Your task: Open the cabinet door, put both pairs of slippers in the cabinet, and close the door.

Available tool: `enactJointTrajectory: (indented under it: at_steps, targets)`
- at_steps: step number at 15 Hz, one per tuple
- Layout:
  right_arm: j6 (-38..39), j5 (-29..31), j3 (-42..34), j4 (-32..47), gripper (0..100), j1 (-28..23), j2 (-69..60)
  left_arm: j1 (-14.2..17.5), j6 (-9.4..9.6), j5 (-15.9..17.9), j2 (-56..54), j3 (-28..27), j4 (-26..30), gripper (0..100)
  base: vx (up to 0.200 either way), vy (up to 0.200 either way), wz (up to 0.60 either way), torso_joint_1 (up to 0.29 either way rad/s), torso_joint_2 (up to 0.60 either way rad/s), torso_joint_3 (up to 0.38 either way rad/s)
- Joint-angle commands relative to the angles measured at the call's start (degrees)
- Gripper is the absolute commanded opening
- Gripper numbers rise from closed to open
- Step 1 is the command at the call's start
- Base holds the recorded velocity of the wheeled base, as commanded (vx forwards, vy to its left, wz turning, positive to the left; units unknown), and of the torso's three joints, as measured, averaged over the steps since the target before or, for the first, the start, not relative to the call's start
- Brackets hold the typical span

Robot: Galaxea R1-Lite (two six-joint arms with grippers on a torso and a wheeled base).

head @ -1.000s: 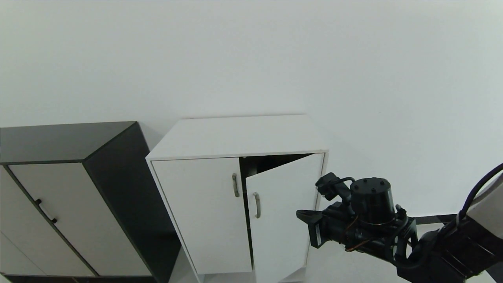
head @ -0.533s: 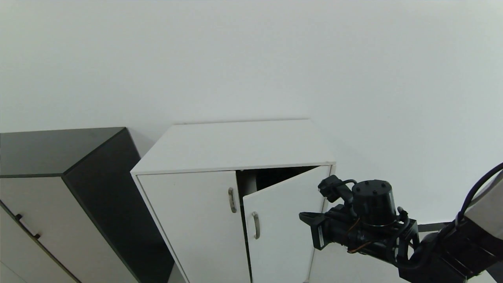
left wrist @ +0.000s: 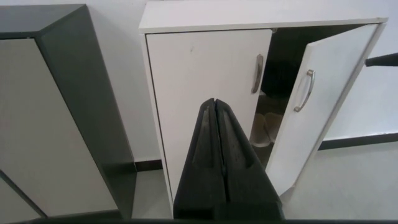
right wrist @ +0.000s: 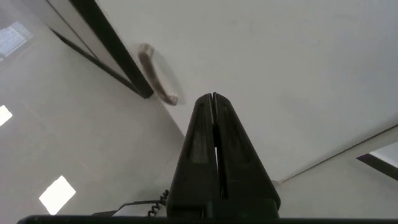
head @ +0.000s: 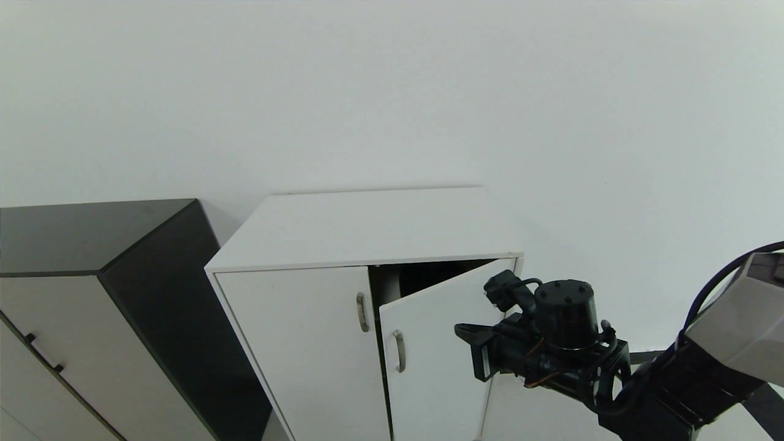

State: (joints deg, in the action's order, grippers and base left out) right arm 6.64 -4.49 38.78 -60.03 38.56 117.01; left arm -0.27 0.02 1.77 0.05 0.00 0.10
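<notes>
Movement first: over the last half second your right gripper (head: 460, 331) has slid a little across the face of the door (head: 422, 380) toward its handle (head: 399, 351), jaws together and empty, while the door has not swung and stands ajar at the same angle. The earlier jump of the whole head picture is the camera shifting, not the furniture. Through the gap the left wrist view shows pale shapes low inside the cabinet (head: 367, 226) that look like slippers (left wrist: 264, 129). You cannot tell whether both pairs are there. If they are, you are likely on the closing step, and a push with shut jaws against the panel fits that. You cannot tell from these views whether the tip is touching the door or just off it. Your left gripper (left wrist: 214, 102) hangs well back, facing the left door (head: 300, 349), jaws together and holding nothing. That left door is shut, so the right one only has to meet it. A dark cabinet (head: 92, 233) stands beside on the left, out of the swing. Watch the slippers near the opening, since one sitting proud of the edge could block the door
</notes>
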Motion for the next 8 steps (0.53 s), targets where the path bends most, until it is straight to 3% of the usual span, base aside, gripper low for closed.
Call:
enactJointTrajectory:
  at_steps: [1, 8]
  targets:
    - [-0.2, 0.0, 2.6, 0.3, 0, -1.0, 1.5, 0.0, 0.06, 0.0, 0.0, 0.0, 0.0, 0, 0.000, 0.000, 0.00, 0.000, 0.00, 0.000]
    - [-2.1, 0.0, 12.3, 0.7, 0, -4.3, 9.3, 0.0, -0.02, 0.0, 0.0, 0.0, 0.0, 0, 0.000, 0.000, 0.00, 0.000, 0.00, 0.000]
